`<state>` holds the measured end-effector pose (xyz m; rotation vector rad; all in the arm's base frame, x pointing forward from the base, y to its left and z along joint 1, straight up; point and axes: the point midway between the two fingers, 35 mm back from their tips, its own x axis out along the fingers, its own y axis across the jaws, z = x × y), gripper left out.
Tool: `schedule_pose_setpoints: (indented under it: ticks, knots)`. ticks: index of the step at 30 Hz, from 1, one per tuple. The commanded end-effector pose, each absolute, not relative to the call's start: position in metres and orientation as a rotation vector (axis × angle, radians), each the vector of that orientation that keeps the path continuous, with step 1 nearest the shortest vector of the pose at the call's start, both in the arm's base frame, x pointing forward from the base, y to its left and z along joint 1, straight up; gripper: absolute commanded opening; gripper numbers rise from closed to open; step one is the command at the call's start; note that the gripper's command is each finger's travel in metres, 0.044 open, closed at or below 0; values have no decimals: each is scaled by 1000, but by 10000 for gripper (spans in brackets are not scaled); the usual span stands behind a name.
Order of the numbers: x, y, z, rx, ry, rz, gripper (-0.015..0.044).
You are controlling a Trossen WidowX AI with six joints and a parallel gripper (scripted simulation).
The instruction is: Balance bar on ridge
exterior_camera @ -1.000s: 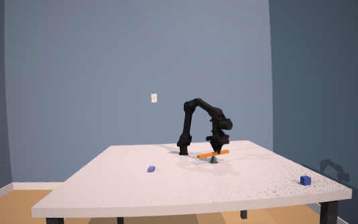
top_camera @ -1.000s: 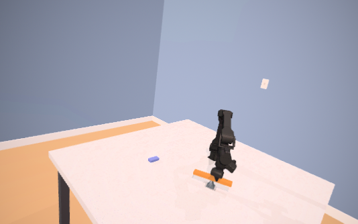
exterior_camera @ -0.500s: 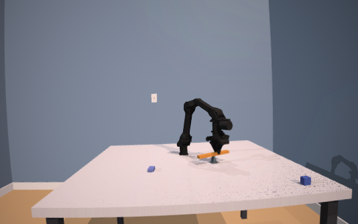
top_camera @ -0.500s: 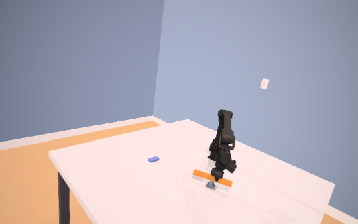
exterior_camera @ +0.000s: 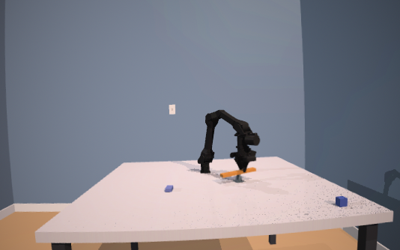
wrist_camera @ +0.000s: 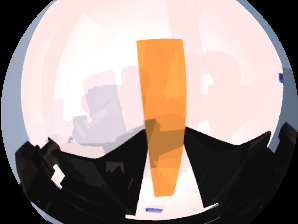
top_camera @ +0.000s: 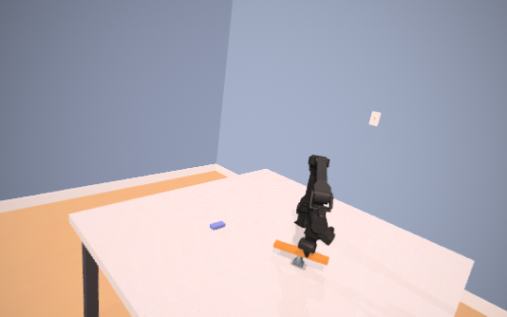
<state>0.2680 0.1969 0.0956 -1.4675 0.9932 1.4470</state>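
The orange bar (top_camera: pixel 301 253) is gripped by the end effector (top_camera: pixel 306 249) above the small grey ridge (top_camera: pixel 298 262), clear of the white surface (top_camera: pixel 190 266).

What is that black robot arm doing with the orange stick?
The arm's gripper is shut on the orange bar, holding it over a small grey ridge on the white table. The bar looks about level, and neither end touches the table. It has not let go yet.
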Motion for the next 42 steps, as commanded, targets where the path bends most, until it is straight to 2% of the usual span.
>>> schedule_pose_setpoints:
  ticks: [1,42]
  knots:
    - [268,197,95,-1469,990,1452,0]
    - [268,197,91,-1469,990,1452,0]
